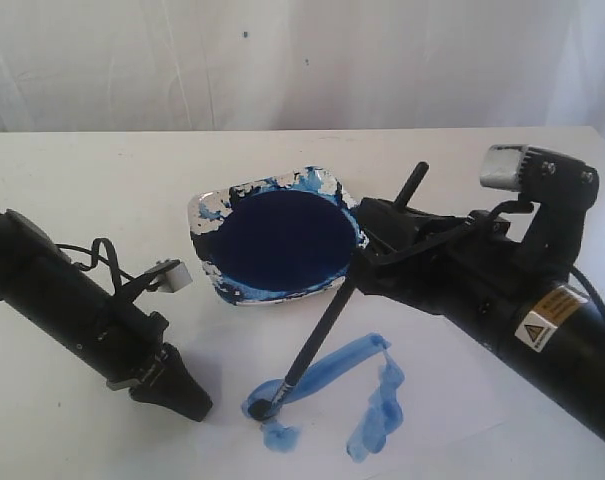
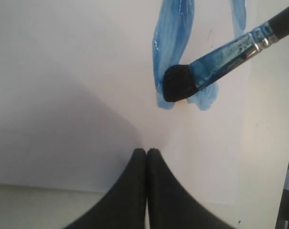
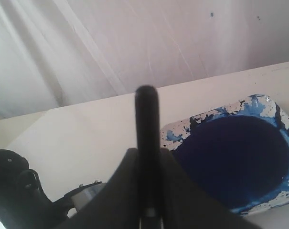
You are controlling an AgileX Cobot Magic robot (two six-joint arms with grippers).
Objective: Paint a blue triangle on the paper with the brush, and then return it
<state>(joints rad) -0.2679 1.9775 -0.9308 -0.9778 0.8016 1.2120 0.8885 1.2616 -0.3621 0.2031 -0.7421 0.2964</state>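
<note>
Holding the brush [image 1: 317, 335] by the upper part of its handle, the right gripper [image 1: 365, 262] had its jaws pinched on it. In the exterior view the long axis ran 1 o'clock to 7 o'clock, tilted, crossing the dish [image 1: 207, 215] at its 4 o'clock edge. The bristles pointed to 7 o'clock, down on the paper [image 1: 462, 430], at the 7 o'clock end of the blue triangle [image 1: 347, 360]. The left gripper [image 1: 194, 405] was pressed together and empty, at 9 o'clock of the bristles, near but apart.

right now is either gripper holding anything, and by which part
The right gripper holds the brush by the upper part of its handle, the end poking out past the jaws. The left gripper is shut, empty.
</note>
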